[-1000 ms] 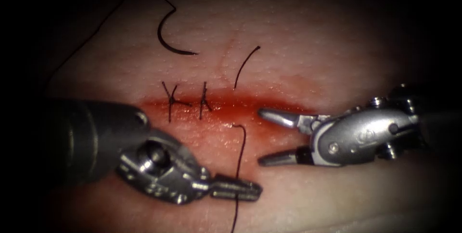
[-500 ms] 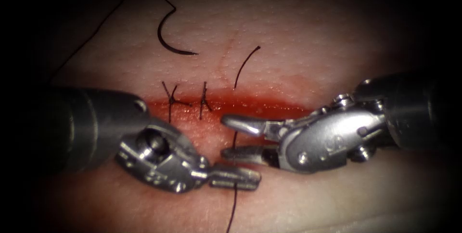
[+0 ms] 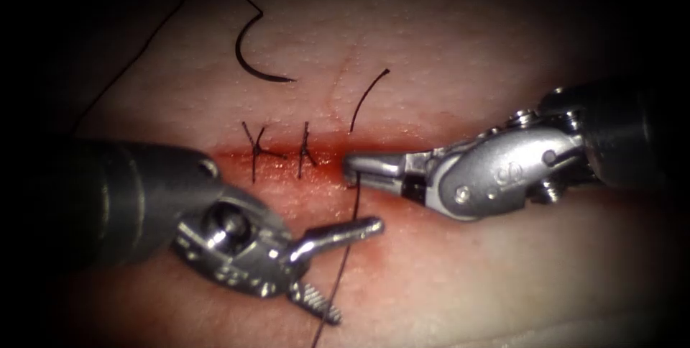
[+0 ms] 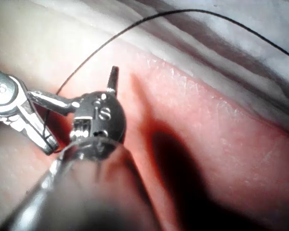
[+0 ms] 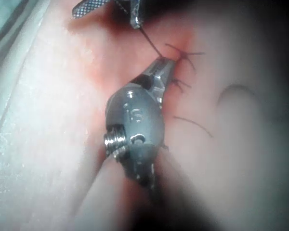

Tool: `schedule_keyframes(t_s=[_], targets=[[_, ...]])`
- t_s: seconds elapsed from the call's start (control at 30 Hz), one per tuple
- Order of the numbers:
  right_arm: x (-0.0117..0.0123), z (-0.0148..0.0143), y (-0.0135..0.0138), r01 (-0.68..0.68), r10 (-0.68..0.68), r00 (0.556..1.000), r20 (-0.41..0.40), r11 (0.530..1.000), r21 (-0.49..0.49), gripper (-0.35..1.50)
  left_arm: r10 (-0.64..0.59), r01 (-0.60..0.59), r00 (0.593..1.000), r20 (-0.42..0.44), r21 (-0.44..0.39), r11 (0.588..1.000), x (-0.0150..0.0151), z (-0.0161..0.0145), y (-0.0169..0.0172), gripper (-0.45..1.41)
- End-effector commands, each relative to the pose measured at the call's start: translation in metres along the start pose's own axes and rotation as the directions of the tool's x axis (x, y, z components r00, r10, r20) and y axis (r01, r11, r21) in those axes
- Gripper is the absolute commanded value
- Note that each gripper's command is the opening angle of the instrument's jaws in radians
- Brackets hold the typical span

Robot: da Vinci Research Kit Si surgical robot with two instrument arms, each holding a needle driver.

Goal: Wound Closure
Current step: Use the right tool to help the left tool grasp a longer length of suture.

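The right pincer (image 3: 352, 168) pinches the thread (image 3: 343, 265) at the cut (image 3: 287, 165), the thread running down between the spread jaws of the left pincer (image 3: 345, 269), while the needle (image 3: 251, 57) lies free on the tissue (image 3: 467, 67) above.

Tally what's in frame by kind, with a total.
End effectors: 2. Left open, holding nothing; right shut on the thread.
Needle: 1, lying free on the tissue, above the cut, not in it.
Thread: 1 long strand.
Cut end: 1.
Tied stitches: 2, one and another.
Tissue with cut: 1.
Total: 8.
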Motion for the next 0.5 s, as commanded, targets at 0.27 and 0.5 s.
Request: schedule_keyframes(t_s=[0.27,0.5], targets=[[-0.0029,0.0001,0.0015,-0.027,0.027,1.0,-0.007,0.999,-0.023,-0.35,0.039,-0.039,0.999,0.003,0.002,0.999,0.0011,-0.0004,0.0002,0.94],[-0.0041,-0.0001,0.0023,-0.061,0.06,0.998,-0.013,0.998,-0.031,-0.35,0.087,-0.087,0.996,-0.01,-0.004,0.996,0.0026,-0.0003,0.0012,0.89]])
